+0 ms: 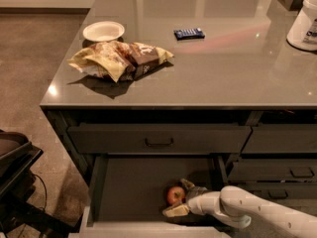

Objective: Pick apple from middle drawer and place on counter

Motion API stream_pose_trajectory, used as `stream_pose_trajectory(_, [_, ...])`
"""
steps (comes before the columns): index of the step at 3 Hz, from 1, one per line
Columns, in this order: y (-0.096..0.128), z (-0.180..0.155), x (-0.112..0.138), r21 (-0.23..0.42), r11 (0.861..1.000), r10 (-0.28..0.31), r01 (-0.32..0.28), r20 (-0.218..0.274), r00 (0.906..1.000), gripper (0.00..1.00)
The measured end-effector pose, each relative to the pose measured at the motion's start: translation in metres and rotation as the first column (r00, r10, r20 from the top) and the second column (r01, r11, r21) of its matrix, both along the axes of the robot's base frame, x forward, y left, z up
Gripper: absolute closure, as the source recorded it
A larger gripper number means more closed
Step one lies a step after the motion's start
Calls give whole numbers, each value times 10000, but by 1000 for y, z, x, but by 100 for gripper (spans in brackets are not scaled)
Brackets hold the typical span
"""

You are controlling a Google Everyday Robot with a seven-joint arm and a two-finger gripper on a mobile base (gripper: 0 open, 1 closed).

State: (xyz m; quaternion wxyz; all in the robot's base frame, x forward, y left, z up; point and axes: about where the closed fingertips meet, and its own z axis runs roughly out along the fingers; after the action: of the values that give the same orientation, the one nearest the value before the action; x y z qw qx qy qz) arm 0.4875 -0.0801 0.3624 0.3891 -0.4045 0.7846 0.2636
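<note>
The apple (174, 195) lay on the bare floor of the middle drawer (131, 182), which stood pulled out, in the half toward the right of the view. It was round, so it had no long axis to line up with. The gripper (177, 198) was down inside the drawer with its fingers (177, 210) spread, one behind the apple and one in front of it, so the fruit sat in the gap between them at their tips. The arm reached in from the right, and the apple lay straight ahead of the wrist. I judged that the coming move turned on closing across the apple and then lifting it clear of the drawer front. Above, the counter (228, 68) held a white bowl (103, 31), crumpled snack bags (119, 58) and a blue packet (188, 33)
</note>
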Motion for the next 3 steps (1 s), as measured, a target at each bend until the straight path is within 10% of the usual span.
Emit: stream_pose_trajectory(3, [0, 0, 0, 1, 10000, 1, -1, 0, 10000, 83])
